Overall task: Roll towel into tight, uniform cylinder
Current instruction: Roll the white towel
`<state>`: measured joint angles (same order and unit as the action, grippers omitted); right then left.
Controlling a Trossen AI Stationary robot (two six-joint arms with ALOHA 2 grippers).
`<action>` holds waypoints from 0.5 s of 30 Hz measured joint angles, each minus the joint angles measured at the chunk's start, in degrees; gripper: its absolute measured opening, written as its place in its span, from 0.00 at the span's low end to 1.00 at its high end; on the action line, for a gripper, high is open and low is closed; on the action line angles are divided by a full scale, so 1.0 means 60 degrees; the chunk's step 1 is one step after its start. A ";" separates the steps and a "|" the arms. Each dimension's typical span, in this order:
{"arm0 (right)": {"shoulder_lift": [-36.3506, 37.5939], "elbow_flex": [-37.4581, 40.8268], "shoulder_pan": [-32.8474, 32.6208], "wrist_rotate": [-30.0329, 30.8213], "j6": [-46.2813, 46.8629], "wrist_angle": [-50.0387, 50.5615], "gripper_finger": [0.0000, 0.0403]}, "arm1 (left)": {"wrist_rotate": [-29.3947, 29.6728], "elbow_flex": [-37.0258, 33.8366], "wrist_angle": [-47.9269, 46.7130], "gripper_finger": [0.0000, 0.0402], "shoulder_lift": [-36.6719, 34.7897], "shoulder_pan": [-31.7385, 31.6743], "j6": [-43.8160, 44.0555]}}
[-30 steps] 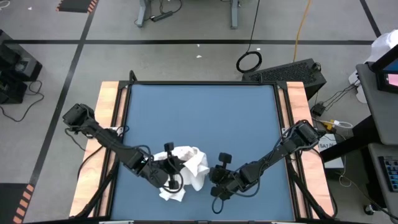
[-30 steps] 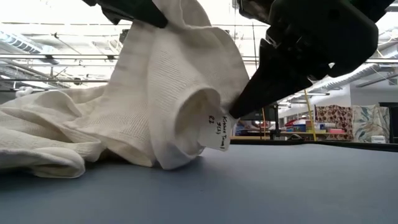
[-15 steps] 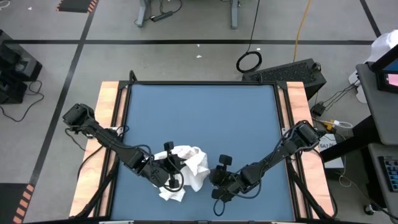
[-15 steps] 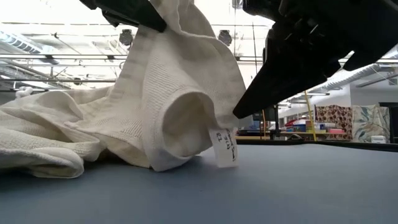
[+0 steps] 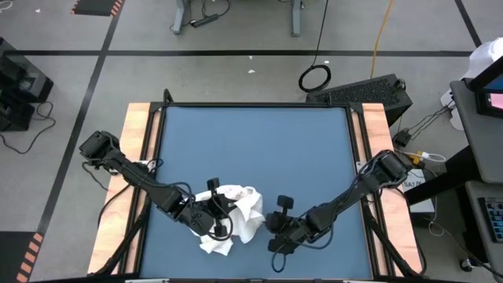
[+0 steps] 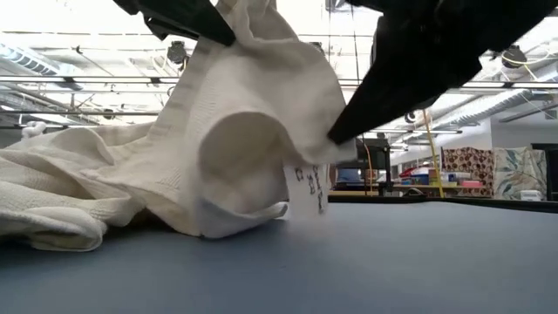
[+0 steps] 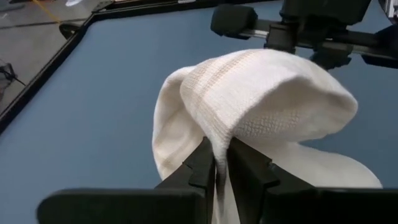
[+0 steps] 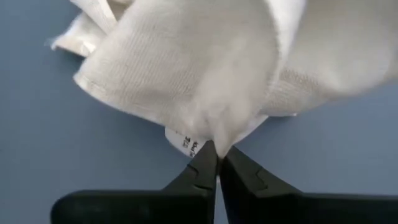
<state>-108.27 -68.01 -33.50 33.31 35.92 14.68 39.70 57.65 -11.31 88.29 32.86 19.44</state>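
The left pincer is clamped on a raised fold of the towel, lifting it off the surface. The right pincer is closed on the towel's opposite edge, just above a small label, pulling that side up too. Between them the cloth hangs in a loose open loop, while the rest lies crumpled on the surface near its front edge, left of centre. No roll exists yet: the towel is bunched, not flat, and nothing is wound tight. It probably needs spreading and straightening first, then rolling evenly from one end.
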 joint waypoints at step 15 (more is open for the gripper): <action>0.0085 0.0000 0.0000 0.0184 0.0644 0.0758 0.00 | -0.0822 0.0004 -0.1963 0.39 0.0417 0.1096 0.3275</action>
<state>-107.77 -68.01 -33.50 34.41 39.79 19.22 34.77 57.67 -23.09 90.79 39.44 39.09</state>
